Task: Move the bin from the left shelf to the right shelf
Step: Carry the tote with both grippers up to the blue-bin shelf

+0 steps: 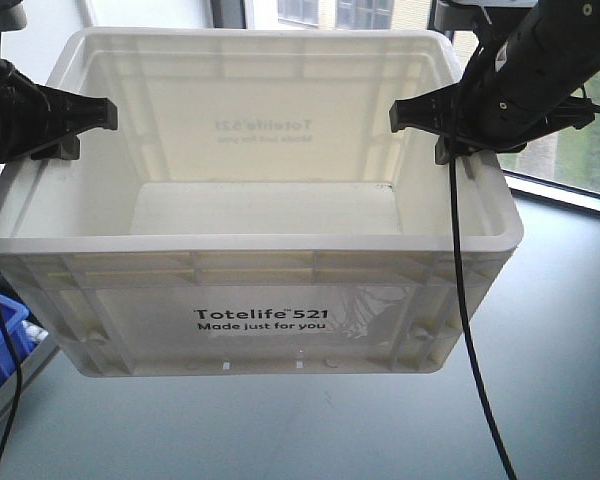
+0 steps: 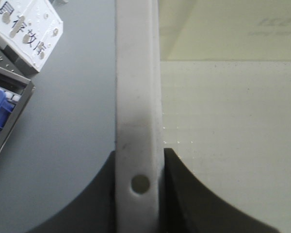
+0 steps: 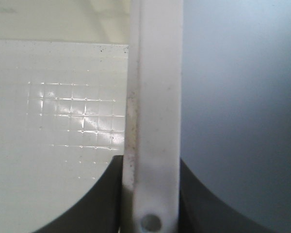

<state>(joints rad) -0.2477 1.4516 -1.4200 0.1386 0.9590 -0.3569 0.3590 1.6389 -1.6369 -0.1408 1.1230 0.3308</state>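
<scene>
We judge the bin [image 1: 280, 320] mid-carry: it hangs centre-frame above the grey surface [image 1: 560, 340], so the lift looks done and placing it on the right shelf is left. It is white, ribbed, empty, printed "Totelife 521". The left fingers [image 1: 80, 112] at 9 o'clock and the right fingers [image 1: 420, 110] at 3 o'clock clamp its side rims. A blue bin [image 1: 0, 340] sits at 8 o'clock.

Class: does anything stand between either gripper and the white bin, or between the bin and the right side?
Nothing visible does. The left gripper and right gripper clamp the rim of the bin, fingers on both sides of it. Rightward, only grey surface and a window show; the right shelf is out of view.
</scene>
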